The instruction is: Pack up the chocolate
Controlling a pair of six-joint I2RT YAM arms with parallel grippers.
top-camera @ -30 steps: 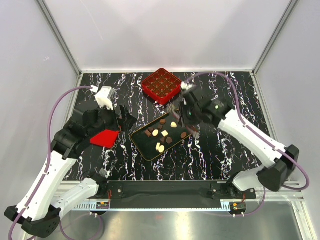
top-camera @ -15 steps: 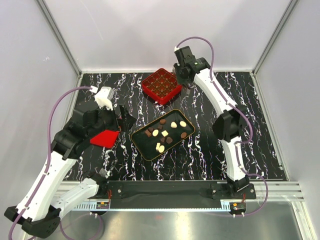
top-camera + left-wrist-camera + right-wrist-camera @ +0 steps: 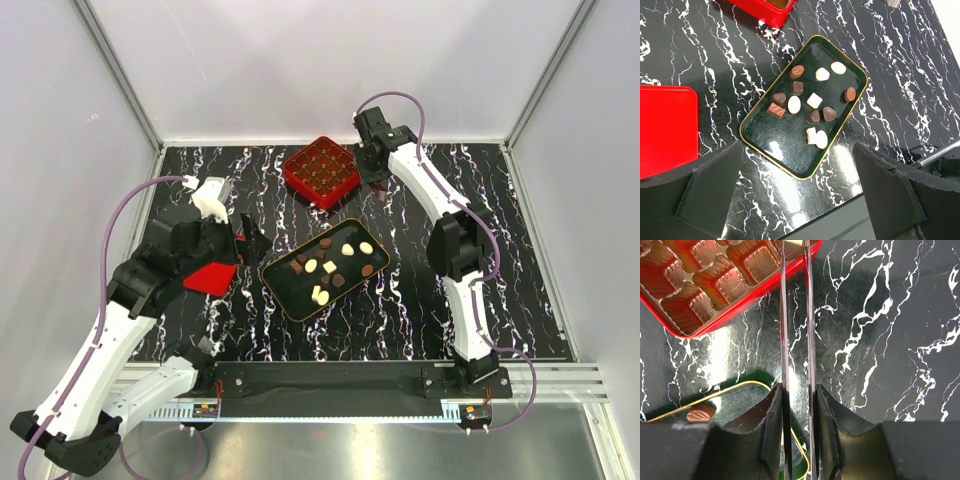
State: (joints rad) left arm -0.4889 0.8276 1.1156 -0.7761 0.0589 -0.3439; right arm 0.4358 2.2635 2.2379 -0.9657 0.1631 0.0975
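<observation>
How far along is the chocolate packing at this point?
Nothing looks packed yet: the red box cells seen from the right wrist look empty. In hand: the right gripper holds its fingers over the box's corner, with a pale bit between the tips, perhaps a piece. Still to do: thirteen chocolates lie on the black tray; the left gripper hangs open, holding nothing.
</observation>
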